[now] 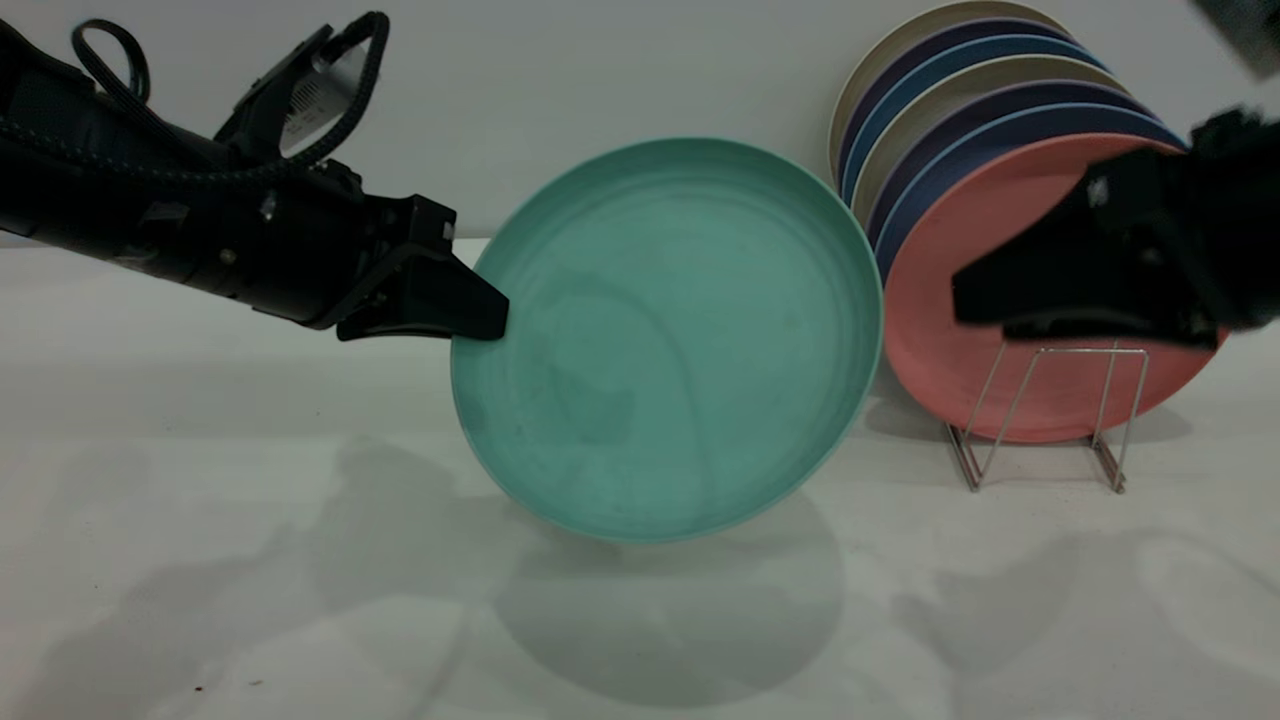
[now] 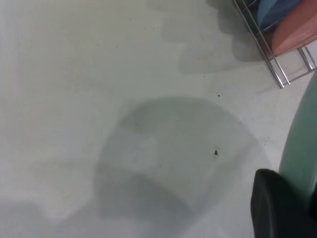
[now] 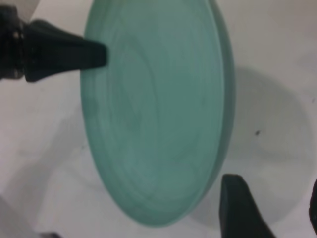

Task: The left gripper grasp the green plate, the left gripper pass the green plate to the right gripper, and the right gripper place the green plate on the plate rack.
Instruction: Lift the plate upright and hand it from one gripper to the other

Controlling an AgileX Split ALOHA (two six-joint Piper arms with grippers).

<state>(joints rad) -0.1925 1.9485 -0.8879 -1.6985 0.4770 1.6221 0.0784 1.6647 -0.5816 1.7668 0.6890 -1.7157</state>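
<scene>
Left gripper (image 1: 480,315) pinches the green plate (image 1: 668,340) by its rim — plate upright, lifted off the table (image 1: 200,560), mid-scene. Right gripper (image 1: 975,300) fingers spread, near plate's far edge, before the rack (image 1: 1045,420) — pink plate (image 1: 960,340) frontmost there.

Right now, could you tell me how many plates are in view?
8: the green plate held off the table by the left gripper; seven standing in the rack, pink plate frontmost. More may hide behind.

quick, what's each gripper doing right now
Left gripper: closed on the rim of the green plate, holding it up off the table.
Right gripper: empty, apart from the plate; part open.
</scene>
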